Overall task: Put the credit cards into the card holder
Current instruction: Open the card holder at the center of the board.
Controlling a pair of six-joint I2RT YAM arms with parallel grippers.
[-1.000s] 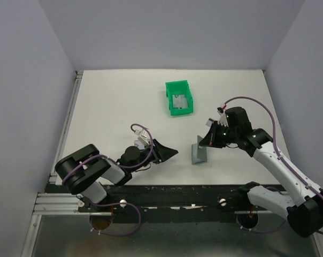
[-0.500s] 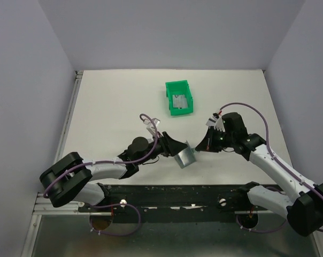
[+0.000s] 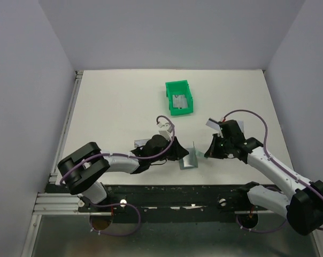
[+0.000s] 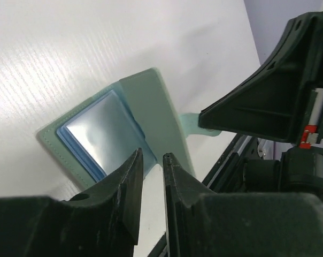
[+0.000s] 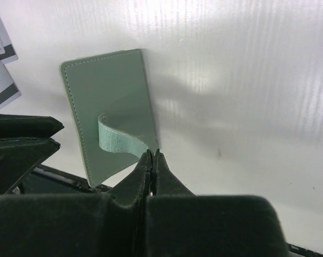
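Note:
The grey-green card holder (image 3: 189,159) lies open in an L shape on the table between my two grippers. In the left wrist view its pale blue pocket (image 4: 100,136) faces up and the other flap (image 4: 153,115) stands upright. My right gripper (image 5: 152,154) is shut on the holder's strap (image 5: 116,140); it also shows in the top view (image 3: 207,153). My left gripper (image 4: 152,160) is nearly shut with nothing between its fingers, its tips above the holder's back left part. Two credit cards (image 5: 2,64) lie beyond the holder. Another card (image 3: 178,100) lies in the bin.
A bright green plastic bin (image 3: 172,88) stands at the back centre of the white table. Grey walls close in the left, right and back. The black rail of the arm bases (image 3: 177,193) runs along the near edge.
My left gripper has reached right, up to the holder. The holder has shifted slightly left and now lies open. My right gripper has come lower and nearer, still on the strap.

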